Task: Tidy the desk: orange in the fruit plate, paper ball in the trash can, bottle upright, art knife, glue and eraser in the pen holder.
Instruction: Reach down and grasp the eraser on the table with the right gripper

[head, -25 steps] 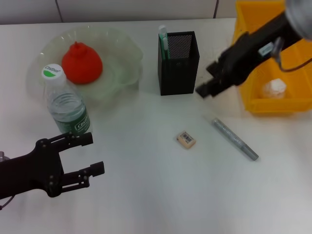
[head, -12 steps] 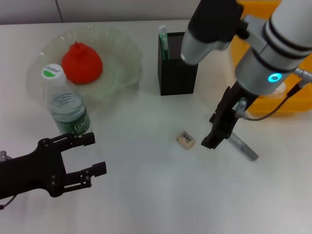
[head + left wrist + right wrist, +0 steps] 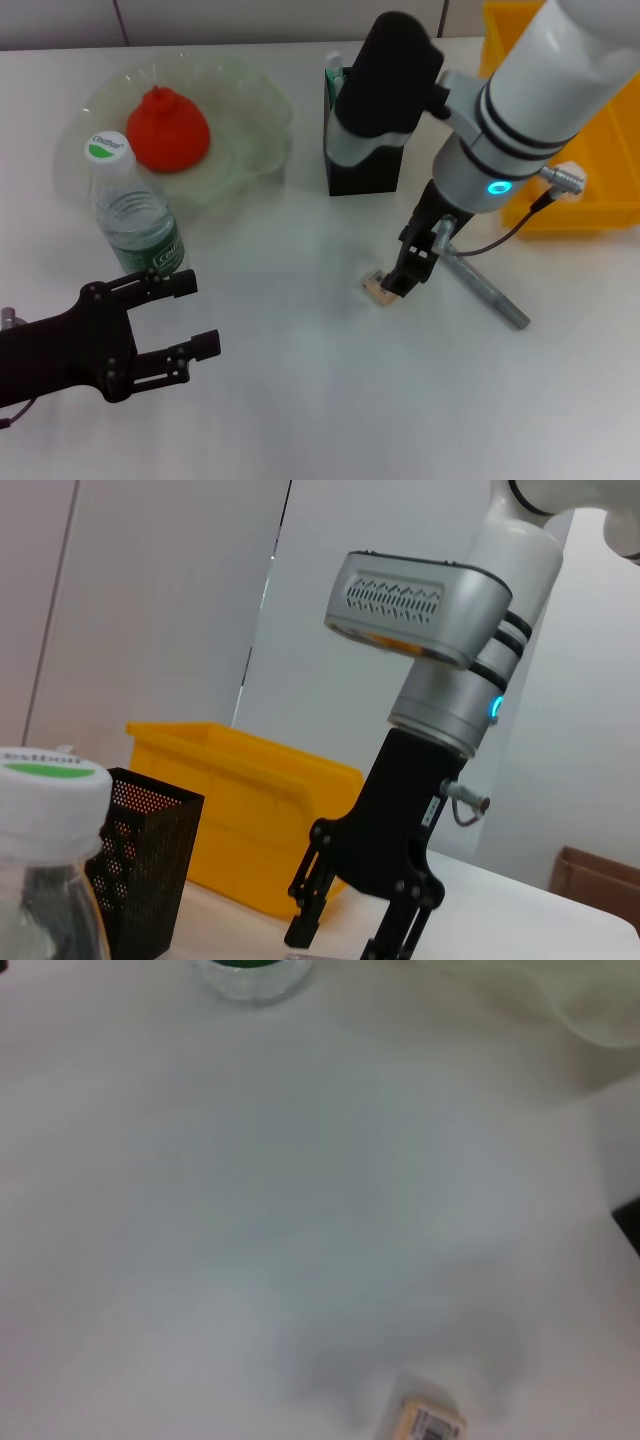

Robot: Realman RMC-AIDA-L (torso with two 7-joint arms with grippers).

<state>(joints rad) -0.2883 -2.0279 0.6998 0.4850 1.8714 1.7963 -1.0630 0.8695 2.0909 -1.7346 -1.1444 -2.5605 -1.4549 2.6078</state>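
Surface: white desk (image 3: 300, 400), matte, lit evenly; pale wall panels at the far edge.
Right gripper (image 3: 408, 275): low over the desk's middle, fingers spread apart, tips right at the eraser (image 3: 378, 287), holding nothing.
Left gripper (image 3: 170, 325): near left corner, fingers parted, empty, hovering.
Eraser: flat on the desk, near side of the pen holder (image 3: 365, 130).
Art knife (image 3: 487, 287): grey, lying just right of the eraser.
Bottle (image 3: 135, 215): upright, left, just near of the fruit plate (image 3: 240, 90).
Orange (image 3: 167, 128): in the fruit plate.
Trash can (image 3: 600, 190): yellow bin, far right, paper ball (image 3: 572, 172) inside.
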